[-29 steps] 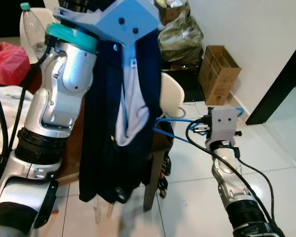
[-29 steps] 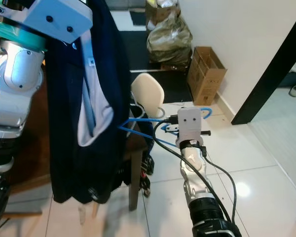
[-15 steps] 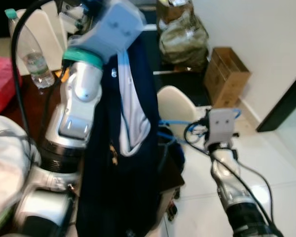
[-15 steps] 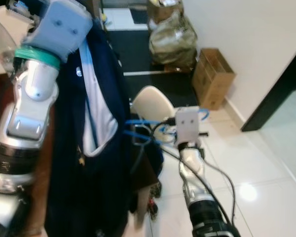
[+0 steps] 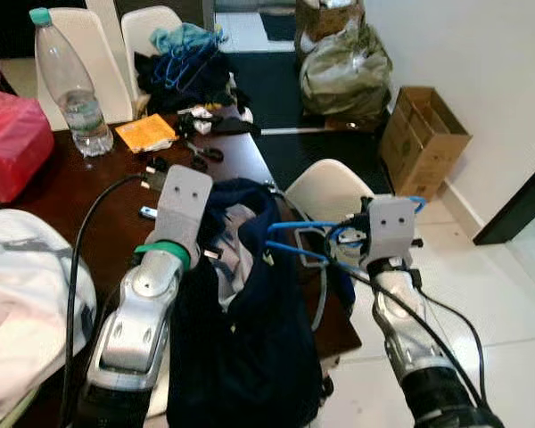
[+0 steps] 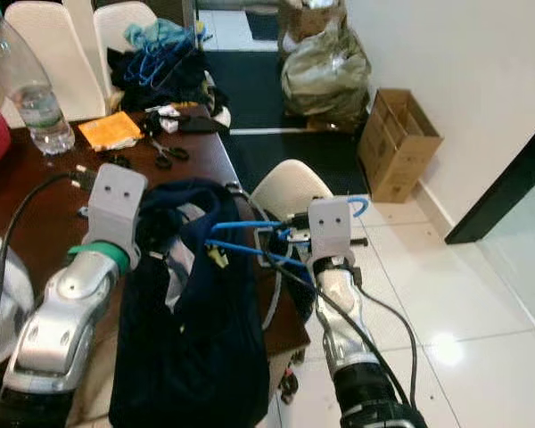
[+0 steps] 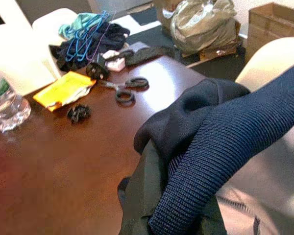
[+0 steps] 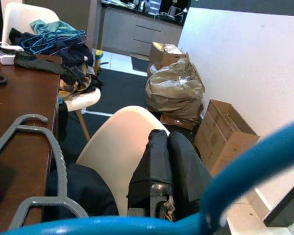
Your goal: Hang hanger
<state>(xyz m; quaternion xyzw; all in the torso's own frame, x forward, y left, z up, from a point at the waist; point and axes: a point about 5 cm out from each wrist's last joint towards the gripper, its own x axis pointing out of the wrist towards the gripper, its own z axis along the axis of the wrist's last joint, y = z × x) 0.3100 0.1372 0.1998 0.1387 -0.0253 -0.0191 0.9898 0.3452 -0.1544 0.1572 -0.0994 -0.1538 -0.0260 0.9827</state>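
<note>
Hanger [image 5: 296, 241] outside navy garment [image 5: 250, 339].

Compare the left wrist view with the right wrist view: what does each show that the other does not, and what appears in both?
Left wrist view alone: an orange packet, a water bottle and the navy garment close up.

Right wrist view alone: the blue hanger, a grey hanger, a kitchen cabinet and the white wall.

Both: the brown table, scissors, white chairs, clothes with blue hangers piled on a chair, a bulging bag and a cardboard box.
</note>
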